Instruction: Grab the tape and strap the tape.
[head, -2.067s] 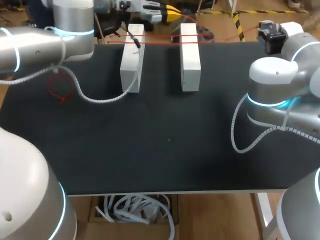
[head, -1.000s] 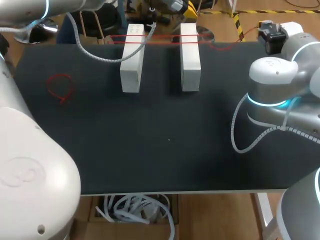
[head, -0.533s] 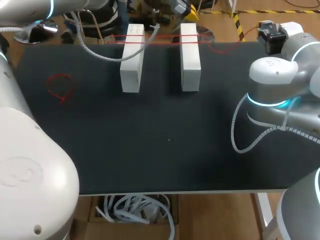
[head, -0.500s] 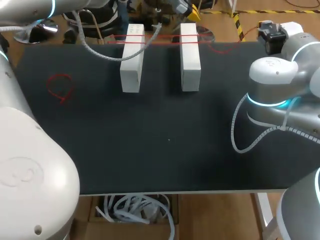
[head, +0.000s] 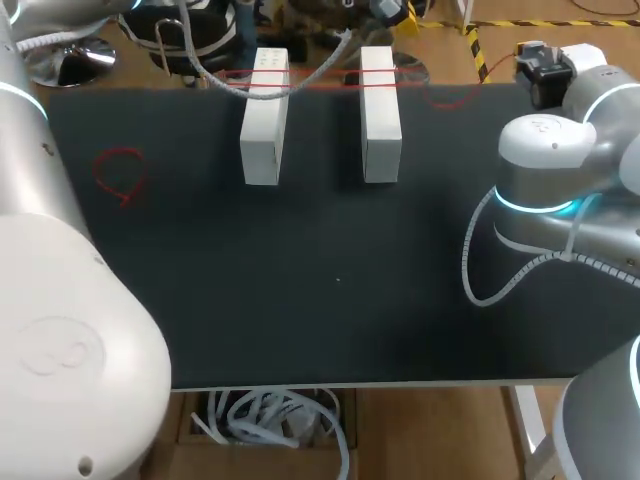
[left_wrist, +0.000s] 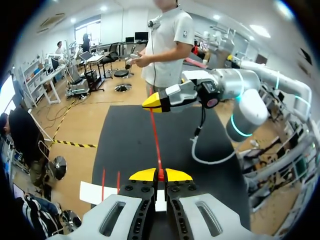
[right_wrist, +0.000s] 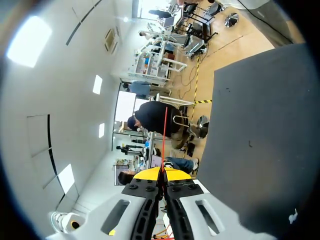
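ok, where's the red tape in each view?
Head view: red tape stretched across both white blocks at the table's far edge.
Left wrist view: runs from the left gripper ahead to the right gripper.
Right wrist view: runs ahead from the right gripper's tips.
Shared landmark: the black table.

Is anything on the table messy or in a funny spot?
A small red loop lies curled by itself on the black table, away from the two white blocks. The red tape runs across the blocks' far ends, held by the left gripper and the right gripper.
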